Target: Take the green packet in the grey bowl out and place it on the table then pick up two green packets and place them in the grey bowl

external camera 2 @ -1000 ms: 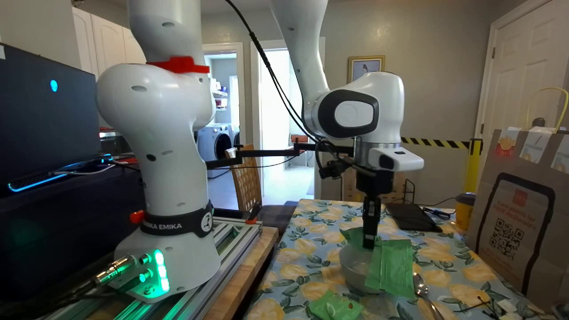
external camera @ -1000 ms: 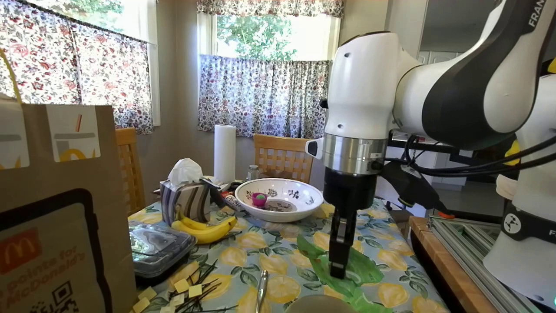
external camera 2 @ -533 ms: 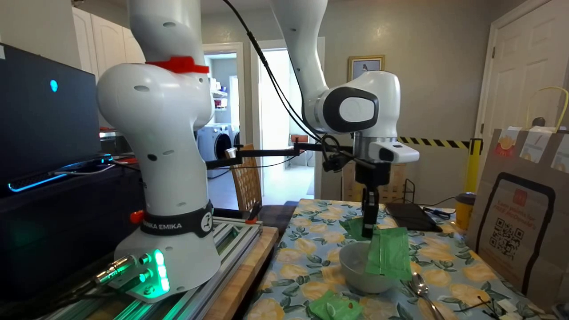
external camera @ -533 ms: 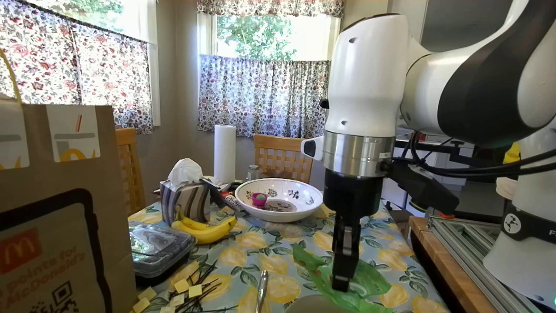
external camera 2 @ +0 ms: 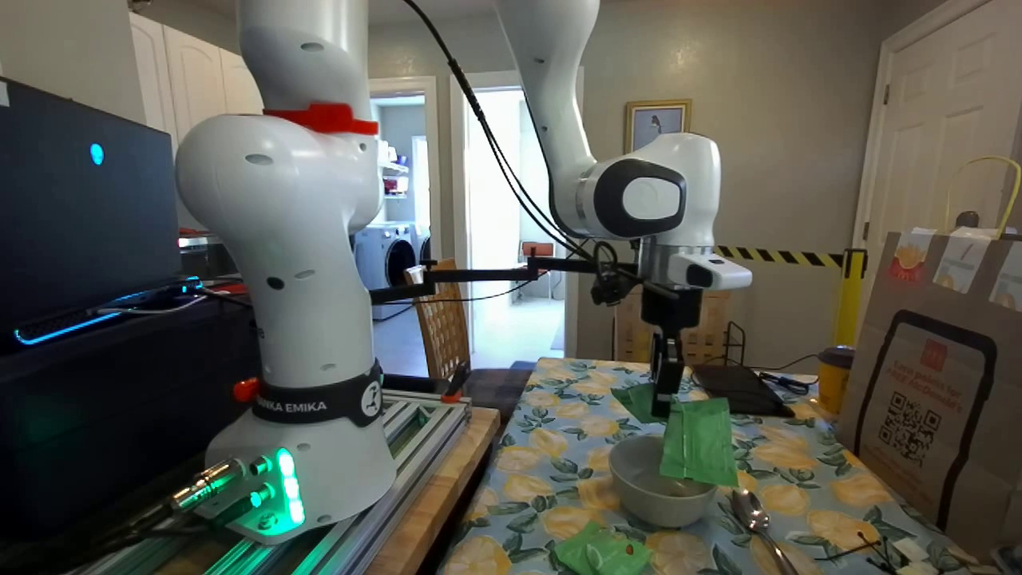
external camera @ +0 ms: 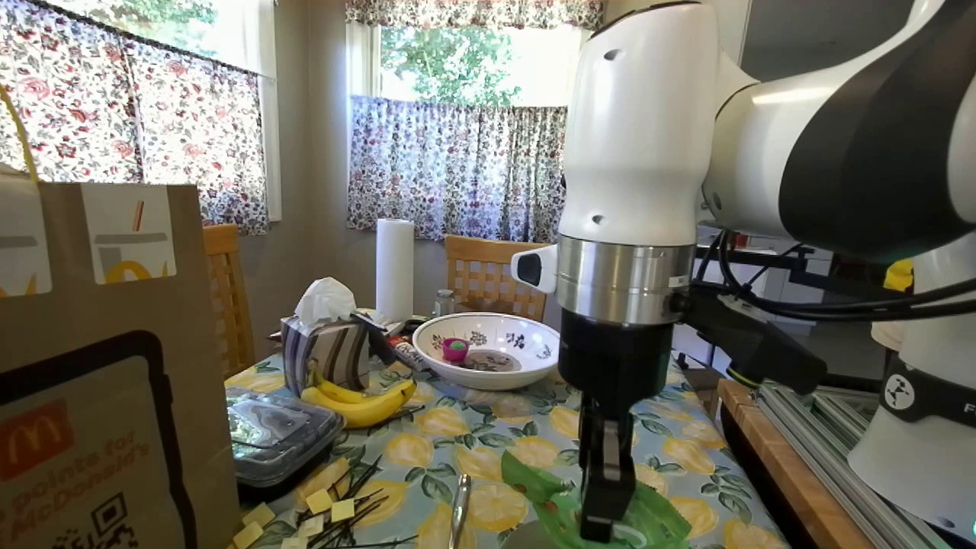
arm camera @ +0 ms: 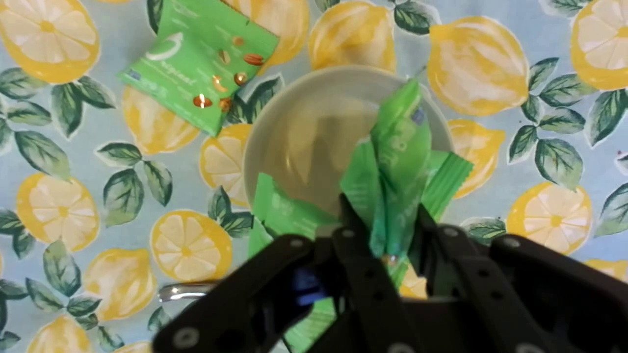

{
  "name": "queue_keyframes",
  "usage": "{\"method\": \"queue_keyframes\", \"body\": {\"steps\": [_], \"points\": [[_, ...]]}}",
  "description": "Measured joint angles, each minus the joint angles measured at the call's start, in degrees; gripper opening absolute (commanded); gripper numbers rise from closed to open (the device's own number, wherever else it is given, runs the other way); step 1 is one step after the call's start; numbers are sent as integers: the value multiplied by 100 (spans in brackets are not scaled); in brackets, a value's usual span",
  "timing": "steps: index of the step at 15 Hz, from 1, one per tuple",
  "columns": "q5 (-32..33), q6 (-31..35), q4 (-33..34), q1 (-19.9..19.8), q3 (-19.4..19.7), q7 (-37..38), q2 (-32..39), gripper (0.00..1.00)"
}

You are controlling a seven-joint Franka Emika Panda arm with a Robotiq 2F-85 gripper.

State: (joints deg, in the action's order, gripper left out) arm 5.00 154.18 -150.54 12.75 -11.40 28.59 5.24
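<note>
My gripper (arm camera: 385, 206) is shut on a bunched green packet (arm camera: 392, 162). A second green sheet (arm camera: 289, 208) spreads past one finger; I cannot tell if it is another packet or the same one. In an exterior view the gripper (external camera 2: 661, 411) has green on both sides: a flat near piece (external camera 2: 699, 441) and a piece behind (external camera 2: 637, 402). The grey bowl (external camera 2: 651, 507) stands just below; the held green overlaps it from above. In the wrist view the bowl (arm camera: 255, 127) shows no packet in its visible part. Another green packet (arm camera: 196, 63) lies on the table beside it (external camera 2: 603, 549).
A spoon (external camera 2: 754, 519) lies beside the bowl. A wide white bowl (external camera: 488, 377), bananas (external camera: 358, 404), a tissue box (external camera: 324, 354) and a clear-lidded black container (external camera: 282, 435) stand on the table. A paper bag (external camera: 114, 366) and sticks with yellow tags (external camera: 332, 503) are nearby.
My gripper and the green it holds have moved away from the robot-base exterior camera and towards the bag-side camera. More of the bowl's inside shows. The packet on the table has not moved.
</note>
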Motion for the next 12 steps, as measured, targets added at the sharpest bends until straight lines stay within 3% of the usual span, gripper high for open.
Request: {"method": "queue_keyframes", "body": {"steps": [12], "points": [[-335,3,282,6,-71,-630,701,6]]}}
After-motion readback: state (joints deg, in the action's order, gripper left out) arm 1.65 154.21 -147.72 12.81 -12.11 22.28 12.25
